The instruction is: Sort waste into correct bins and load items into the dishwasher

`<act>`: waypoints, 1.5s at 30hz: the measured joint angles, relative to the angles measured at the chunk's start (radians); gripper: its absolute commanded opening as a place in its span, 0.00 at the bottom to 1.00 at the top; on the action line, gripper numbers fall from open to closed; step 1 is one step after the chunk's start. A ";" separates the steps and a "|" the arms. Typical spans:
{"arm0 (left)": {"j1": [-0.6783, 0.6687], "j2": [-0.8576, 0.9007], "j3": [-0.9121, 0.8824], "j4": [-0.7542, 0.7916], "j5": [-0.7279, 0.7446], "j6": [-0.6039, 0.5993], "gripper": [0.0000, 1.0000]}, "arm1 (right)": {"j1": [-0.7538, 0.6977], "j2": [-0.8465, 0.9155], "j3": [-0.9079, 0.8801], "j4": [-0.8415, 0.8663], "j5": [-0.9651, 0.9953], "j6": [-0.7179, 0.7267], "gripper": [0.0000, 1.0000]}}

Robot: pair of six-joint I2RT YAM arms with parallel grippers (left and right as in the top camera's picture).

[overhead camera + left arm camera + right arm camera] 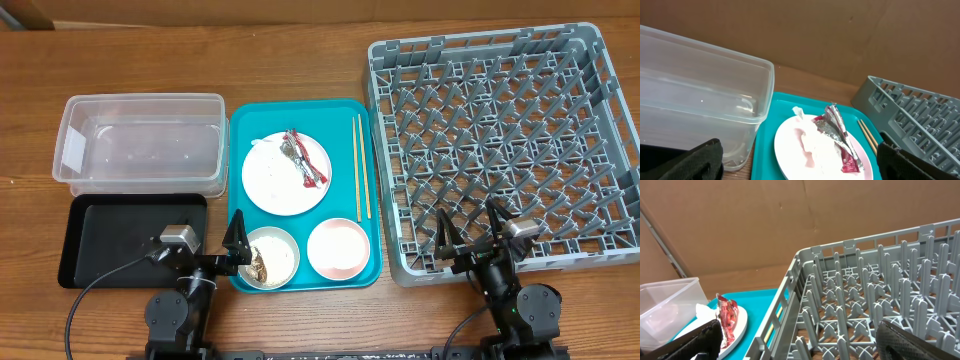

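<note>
1 crumpled red-striped wrapper [305, 160] lies on the pale round plate [268, 188], far-right of the nearer, wide-open, empty left gripper [228, 250].

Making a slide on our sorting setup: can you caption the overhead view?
Left gripper and right gripper, both open, face teal tray of dirty dishes, clear tub, black tray and grey rack.

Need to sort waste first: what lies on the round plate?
A crumpled red-and-silver wrapper and a white scrap lie on the plate; anything beneath them is covered.

Robot lab: cardboard backdrop [740, 230], wooden table [30, 130].
</note>
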 measured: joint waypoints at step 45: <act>0.000 0.000 0.000 0.028 -0.003 0.000 1.00 | 0.000 0.000 0.000 -0.003 0.071 -0.024 1.00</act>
